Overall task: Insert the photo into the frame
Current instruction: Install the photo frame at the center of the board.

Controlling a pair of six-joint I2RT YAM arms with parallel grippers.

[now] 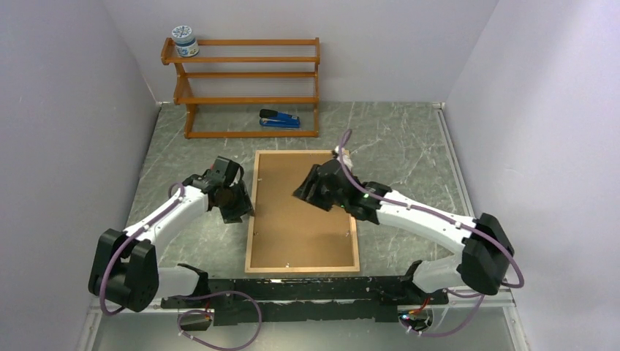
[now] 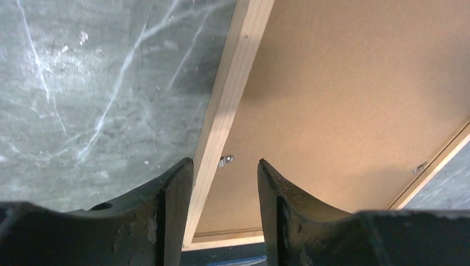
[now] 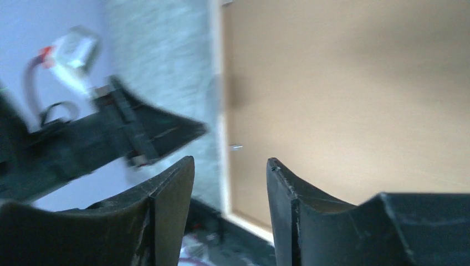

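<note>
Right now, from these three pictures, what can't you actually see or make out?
The photo: in no view; the backing board fills the frame, hiding anything beneath.
Top view: the label on the jar on the shelf rack is too small to read.
Right wrist view: motion blur smears everything beyond the right gripper.
Left wrist view: the picture edge cuts off most of the frame.

Frame (image 2: 228,100) pale smooth wood; backing board (image 2: 343,100) matt brown fibreboard.

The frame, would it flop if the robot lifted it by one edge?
Probably stiff: the frame has straight wood rails around a flat backing board. Lying flat on the table, it should slide, not roll.
</note>
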